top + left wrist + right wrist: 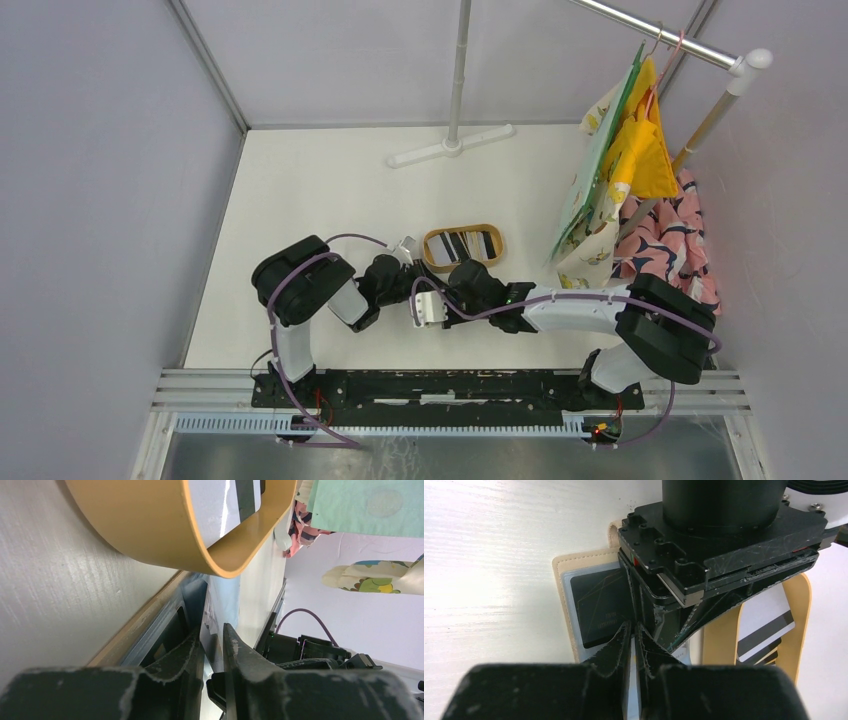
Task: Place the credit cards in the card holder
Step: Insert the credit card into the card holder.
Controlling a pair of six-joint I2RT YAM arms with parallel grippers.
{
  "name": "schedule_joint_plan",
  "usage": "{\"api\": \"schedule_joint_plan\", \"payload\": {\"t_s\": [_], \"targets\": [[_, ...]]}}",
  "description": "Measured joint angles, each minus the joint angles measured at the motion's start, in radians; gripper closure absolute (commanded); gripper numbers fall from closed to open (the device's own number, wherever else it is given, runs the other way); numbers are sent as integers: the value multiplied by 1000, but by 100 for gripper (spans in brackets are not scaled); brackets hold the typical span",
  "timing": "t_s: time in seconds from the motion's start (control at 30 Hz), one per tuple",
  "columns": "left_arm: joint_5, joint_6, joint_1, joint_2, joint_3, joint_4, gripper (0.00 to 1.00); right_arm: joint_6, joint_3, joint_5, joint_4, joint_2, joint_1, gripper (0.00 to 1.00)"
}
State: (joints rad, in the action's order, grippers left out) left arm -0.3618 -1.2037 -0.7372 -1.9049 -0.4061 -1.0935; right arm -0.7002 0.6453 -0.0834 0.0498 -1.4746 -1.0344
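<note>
The beige card holder (560, 580) lies open on the white table, with a black credit card (599, 605) seated in its light blue pocket. Its other half stands up between the fingers of my left gripper (214, 637), which is slightly open around that flap. My right gripper (633, 627) is shut to a thin slit, and its tips rest at the black card's near corner. Striped credit cards (769, 622) lie in the oval wooden tray (798, 630) just beyond. From above, the left gripper (400, 275) and right gripper (450, 290) meet and hide the card holder.
The oval tray (497, 236) sits right behind both grippers, its wall close over the left fingers (150, 530). A clothes rail with hanging fabrics (640, 150) fills the right side. A stand's white foot (450, 150) lies at the back. Grey walls enclose the table.
</note>
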Motion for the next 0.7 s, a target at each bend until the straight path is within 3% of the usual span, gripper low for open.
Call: {"api": "schedule_joint_plan", "payload": {"t_s": [0.7], "targets": [[25, 4, 0, 68, -5, 98, 64, -31, 0, 47, -58, 0, 59, 90]]}}
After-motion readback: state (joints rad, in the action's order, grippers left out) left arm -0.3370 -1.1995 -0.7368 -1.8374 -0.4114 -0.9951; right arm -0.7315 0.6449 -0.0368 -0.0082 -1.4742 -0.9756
